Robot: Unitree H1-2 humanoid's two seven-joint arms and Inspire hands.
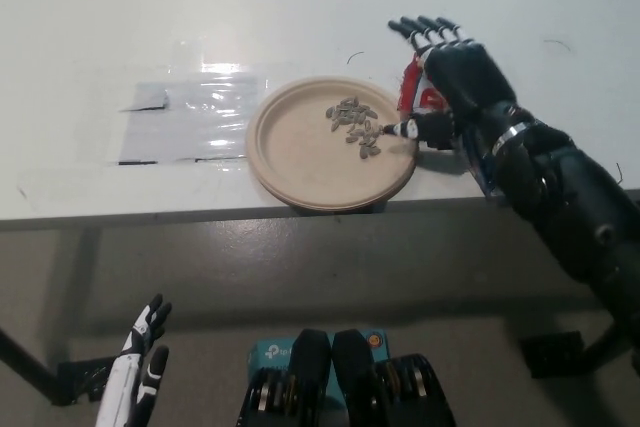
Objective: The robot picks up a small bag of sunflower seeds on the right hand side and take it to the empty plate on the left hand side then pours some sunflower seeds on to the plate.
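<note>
**Beige plate with one pile of seeds, one red bag behind the black hand**

Beige and round, a single plate (320,152) sits near the front edge of the white table (300,7). On its upper right part lies one loose cluster of sunflower seeds (355,123); the seeds overlap and are too small to count exactly, but they number more than a dozen.

One small red-and-white bag of sunflower seeds (415,92) is just beside the plate's right rim, mostly hidden behind the black right hand (450,87). That hand is open over the bag, its fingers extended upward along the bag's far side and its thumb reaching left so that the tip lies over the plate's right edge, close to the seeds. The black forearm runs down toward the lower right, past the table's edge.

One clear plastic sheet (190,122) lies flat on the table to the left of the plate, its right edge touching or just under the plate's rim.

The white left hand (140,367) rests low at the lower left, below the table, holding nothing, with its fingers pointing upward and slightly apart.
</note>
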